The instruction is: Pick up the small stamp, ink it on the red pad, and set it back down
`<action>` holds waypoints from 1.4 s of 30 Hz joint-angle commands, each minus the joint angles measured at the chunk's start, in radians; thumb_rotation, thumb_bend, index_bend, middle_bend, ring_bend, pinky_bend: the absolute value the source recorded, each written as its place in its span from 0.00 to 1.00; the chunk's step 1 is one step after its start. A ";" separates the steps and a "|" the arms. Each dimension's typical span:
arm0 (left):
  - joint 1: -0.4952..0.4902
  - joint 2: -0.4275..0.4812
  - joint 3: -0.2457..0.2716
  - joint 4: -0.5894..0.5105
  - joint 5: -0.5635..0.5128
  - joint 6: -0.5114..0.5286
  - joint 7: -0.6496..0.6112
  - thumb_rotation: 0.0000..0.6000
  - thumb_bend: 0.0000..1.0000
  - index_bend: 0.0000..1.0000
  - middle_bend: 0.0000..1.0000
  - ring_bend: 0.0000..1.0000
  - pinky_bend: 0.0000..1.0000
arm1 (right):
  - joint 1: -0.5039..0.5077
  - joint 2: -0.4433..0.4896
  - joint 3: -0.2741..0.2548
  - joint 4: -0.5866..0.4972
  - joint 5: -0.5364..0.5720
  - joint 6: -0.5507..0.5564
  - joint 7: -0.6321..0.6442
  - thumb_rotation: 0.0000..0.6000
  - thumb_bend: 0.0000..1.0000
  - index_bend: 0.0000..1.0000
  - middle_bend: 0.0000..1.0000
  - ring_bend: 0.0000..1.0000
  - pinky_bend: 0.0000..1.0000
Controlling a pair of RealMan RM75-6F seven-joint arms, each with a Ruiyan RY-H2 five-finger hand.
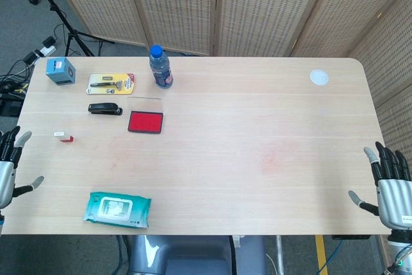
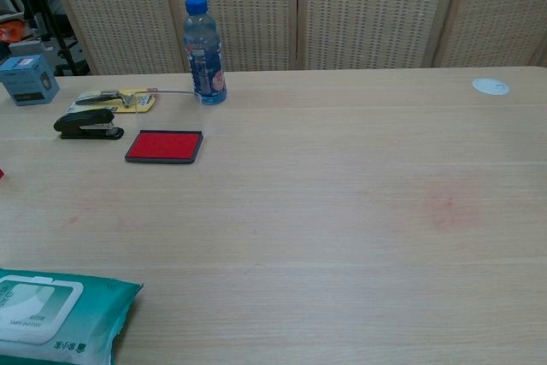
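Apparently nothing is started: small stamp (image 1: pixel 63 136) lies untouched near the table's (image 1: pixel 257 178) left edge, left of and slightly nearer than the red pad (image 1: pixel 145 122). Left hand (image 1: pixel 8 165) hovers at the near-left edge, fingers spread, holding nothing; right hand (image 1: pixel 389 188) likewise spread at the near-right edge. Pickup, inking and return all remain. Stapler (image 1: pixel 105 109) sits just left of the pad; wipes pack (image 1: pixel 117 209) lies nearer. Stamp-to-pad path looks open.
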 commanded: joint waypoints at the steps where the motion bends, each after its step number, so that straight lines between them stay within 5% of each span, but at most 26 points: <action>1: 0.001 -0.001 0.000 0.002 -0.001 -0.002 -0.001 1.00 0.00 0.00 0.00 0.00 0.00 | -0.001 0.002 -0.001 -0.002 0.000 -0.001 0.004 1.00 0.00 0.00 0.00 0.00 0.00; 12: -0.012 -0.003 -0.012 0.030 0.012 -0.014 -0.045 1.00 0.00 0.00 0.00 0.00 0.00 | -0.001 0.013 0.003 -0.017 0.017 -0.017 0.028 1.00 0.00 0.00 0.00 0.00 0.00; 13: -0.015 -0.001 -0.016 0.030 0.008 -0.020 -0.060 1.00 0.00 0.00 0.07 0.03 0.02 | -0.001 0.014 0.003 -0.017 0.017 -0.018 0.029 1.00 0.00 0.00 0.00 0.00 0.00; 14: -0.026 -0.003 -0.035 0.038 -0.005 -0.028 -0.113 1.00 0.00 0.00 0.17 0.10 0.07 | 0.000 0.015 0.004 -0.017 0.020 -0.021 0.032 1.00 0.00 0.00 0.00 0.00 0.00; 15: -0.038 -0.012 -0.048 0.079 -0.010 -0.041 -0.178 1.00 0.00 0.00 0.36 0.28 0.19 | 0.001 0.016 0.005 -0.016 0.025 -0.025 0.037 1.00 0.00 0.00 0.00 0.00 0.00; 17: -0.049 -0.043 -0.065 0.159 -0.026 -0.050 -0.235 1.00 0.00 0.01 0.73 0.73 0.59 | 0.002 0.018 0.007 -0.014 0.034 -0.032 0.043 1.00 0.00 0.00 0.00 0.00 0.00; 20: -0.066 -0.077 -0.078 0.243 -0.057 -0.089 -0.277 1.00 0.00 0.04 0.92 0.97 0.91 | 0.004 0.019 0.012 -0.015 0.044 -0.038 0.049 1.00 0.00 0.00 0.00 0.00 0.00; 23: -0.095 -0.093 -0.084 0.307 -0.096 -0.180 -0.319 1.00 0.01 0.06 0.97 1.00 0.99 | 0.007 0.019 0.016 -0.013 0.054 -0.045 0.051 1.00 0.00 0.00 0.00 0.00 0.00; 28: -0.178 -0.088 -0.083 0.397 -0.145 -0.402 -0.385 1.00 0.04 0.09 0.97 1.00 0.99 | 0.016 0.010 0.018 -0.007 0.073 -0.070 0.043 1.00 0.00 0.00 0.00 0.00 0.00; 34: -0.303 -0.150 -0.083 0.630 -0.190 -0.686 -0.463 1.00 0.16 0.20 0.97 1.00 0.99 | 0.036 -0.014 0.023 0.003 0.108 -0.111 -0.007 1.00 0.00 0.00 0.00 0.00 0.00; 42: -0.384 -0.278 -0.063 0.874 -0.177 -0.844 -0.531 1.00 0.19 0.34 0.97 1.00 0.99 | 0.057 -0.041 0.037 0.027 0.170 -0.159 -0.050 1.00 0.00 0.00 0.00 0.00 0.00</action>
